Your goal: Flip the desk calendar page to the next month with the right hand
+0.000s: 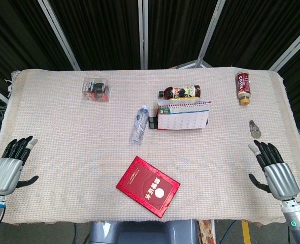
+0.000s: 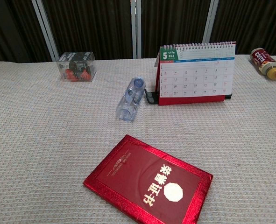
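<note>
The desk calendar (image 1: pixel 182 115) (image 2: pixel 196 73) stands upright past the table's middle, its front page showing month 5 under a white spiral binding. My right hand (image 1: pixel 272 169) rests open near the front right edge, palm down with fingers spread, well to the right of the calendar and nearer me. My left hand (image 1: pixel 10 163) lies open at the front left edge, also holding nothing. Neither hand shows in the chest view.
A red booklet (image 1: pixel 147 186) lies in front of the calendar. A clear water bottle (image 1: pixel 139 123) lies to its left, a dark drink bottle (image 1: pixel 179 92) behind it. A clear box (image 1: pixel 96 89) sits far left, a brown bottle (image 1: pixel 243 87) far right, a small grey object (image 1: pixel 255 128) by my right hand.
</note>
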`<state>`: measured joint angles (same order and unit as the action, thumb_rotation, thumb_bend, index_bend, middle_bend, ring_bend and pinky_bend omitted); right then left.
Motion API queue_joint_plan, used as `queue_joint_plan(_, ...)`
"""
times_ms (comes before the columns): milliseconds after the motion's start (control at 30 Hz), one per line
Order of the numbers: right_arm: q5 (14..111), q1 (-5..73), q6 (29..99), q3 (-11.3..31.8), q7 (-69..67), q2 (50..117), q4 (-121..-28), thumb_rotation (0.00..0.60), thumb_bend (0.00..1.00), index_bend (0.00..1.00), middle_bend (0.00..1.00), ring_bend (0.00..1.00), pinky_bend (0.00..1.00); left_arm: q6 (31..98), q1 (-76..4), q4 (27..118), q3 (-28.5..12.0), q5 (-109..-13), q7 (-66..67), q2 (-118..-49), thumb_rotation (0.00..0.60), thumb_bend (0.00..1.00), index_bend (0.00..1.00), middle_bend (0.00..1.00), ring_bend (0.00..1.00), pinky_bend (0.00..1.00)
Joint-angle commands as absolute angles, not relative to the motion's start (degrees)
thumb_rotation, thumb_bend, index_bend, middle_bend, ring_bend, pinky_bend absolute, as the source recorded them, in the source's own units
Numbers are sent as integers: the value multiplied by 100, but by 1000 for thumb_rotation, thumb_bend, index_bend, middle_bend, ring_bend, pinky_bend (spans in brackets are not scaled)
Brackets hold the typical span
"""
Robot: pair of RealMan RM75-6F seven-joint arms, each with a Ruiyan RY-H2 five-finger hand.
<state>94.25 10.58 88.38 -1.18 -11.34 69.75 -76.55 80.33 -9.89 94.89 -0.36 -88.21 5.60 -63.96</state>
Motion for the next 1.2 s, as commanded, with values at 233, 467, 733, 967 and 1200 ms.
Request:
queue_joint_plan(233,9421,1106,8734,-70,-1160,6974,-7729,600,240,0,0,0,0,8097,-968,9515,-43,-8847,541,-6381,600,1,0,0,0,0)
queue_joint_plan(467,9109,1539,8036,200,-1700,6841,-8532,600,244,0,327,448,525,8161,-955,9539,-60,-8878,522,-6357,600,1,0,0,0,0)
queue_joint_plan(733,7567,2477,6045,910,-2845,6599,-9902,600,414,0,616,723,662,8283,-932,9563,-94,-8940,390,-6305,600,1,0,0,0,0)
queue_joint_plan(967,6241,3041,4618,1301,-3621,6738,-10011,600,425,0,616,724,662,8328,-930,9569,-91,-9013,302,-6271,600,2,0,0,0,0)
queue_joint_plan(1200,5267,3369,3935,1444,-3726,7291,-9349,600,424,0,616,724,662,8394,-913,9572,-92,-9069,226,-6238,600,3,0,0,0,0)
